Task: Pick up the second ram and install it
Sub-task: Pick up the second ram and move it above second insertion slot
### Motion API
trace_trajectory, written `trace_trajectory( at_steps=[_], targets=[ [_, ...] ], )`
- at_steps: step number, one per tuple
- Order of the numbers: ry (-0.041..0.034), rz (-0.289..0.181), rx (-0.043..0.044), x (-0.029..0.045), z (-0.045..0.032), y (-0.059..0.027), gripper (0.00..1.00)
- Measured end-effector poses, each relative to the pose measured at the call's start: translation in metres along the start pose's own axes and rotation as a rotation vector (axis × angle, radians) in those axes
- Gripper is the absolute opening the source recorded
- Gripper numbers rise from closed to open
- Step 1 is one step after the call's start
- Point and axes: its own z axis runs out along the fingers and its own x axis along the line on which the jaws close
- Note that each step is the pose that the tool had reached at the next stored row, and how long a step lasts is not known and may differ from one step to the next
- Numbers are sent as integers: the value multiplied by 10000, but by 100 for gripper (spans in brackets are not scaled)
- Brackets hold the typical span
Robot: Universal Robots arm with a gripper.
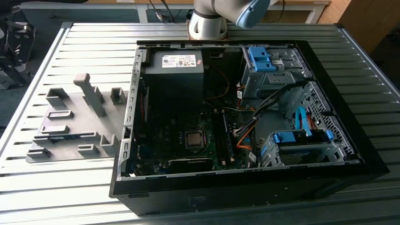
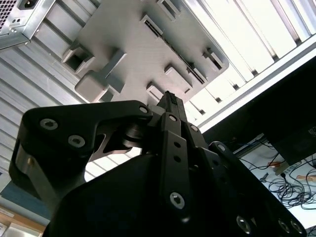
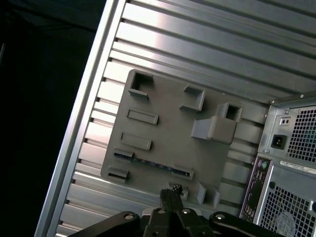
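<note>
- The stick of memory (image 1: pixel 70 137) lies flat in a long slot of the grey plate (image 1: pixel 81 117), on the plate's near side in the exterior view. It is held between two small grey clips.
- In the first wrist view the stick (image 3: pixel 153 163) shows as a thin dark strip with a blue-green tint, running between the clips on the plate (image 3: pixel 168 118).
- The tool (image 3: pixel 171 191) has its two thin fingers pressed together, and nothing is pinched between them.
- The tool hangs above the plate, clear of it. In the first wrist view its tip shows over the plate's edge, near the stick but not touching it.
- In the second wrist view the tool (image 2: pixel 170 101) points at the plate (image 2: pixel 133 49), again with no gap at the tip.
- The plate sits on the ribbed metal desk (image 1: pixel 93 42), just beside the open computer case (image 1: pixel 375 159), at the exterior view's left of it.
- Inside the case, the long black memory slots (image 1: pixel 226 138) run beside the processor socket (image 1: pixel 195 139), well apart from the stick.
- The arm's base (image 1: pixel 206 21) stands at the far edge of the desk, behind the case.
</note>
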Motion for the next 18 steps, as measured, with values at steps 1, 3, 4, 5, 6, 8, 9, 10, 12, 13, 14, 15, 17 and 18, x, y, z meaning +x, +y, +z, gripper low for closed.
trace_trajectory(
  at_steps=[1, 3, 4, 5, 6, 8, 9, 10, 12, 13, 14, 15, 17, 18],
  targets=[
    [2, -78, -2, 0, 0, 0, 11],
    [10, -272, -7, 0, 0, 0, 11],
    [14, -355, -9, 0, 0, 0, 11],
    [18, -447, -11, 0, 0, 0, 11],
    [21, -525, -13, 0, 0, 0, 11],
    [26, -645, -16, 0, 0, 0, 11],
    [27, -693, -17, 0, 0, 0, 11],
    [29, -743, -18, 0, 0, 0, 11],
    [34, -848, -21, 0, 0, 0, 11],
    [35, -896, -22, 0, 0, 0, 11],
    [37, -937, -23, 0, 0, 0, 11],
    [38, -974, -24, 0, 0, 0, 11],
    [42, -1048, -26, 0, 0, 0, 11],
    [43, -1084, -27, 0, 0, 0, 11]
  ],
)
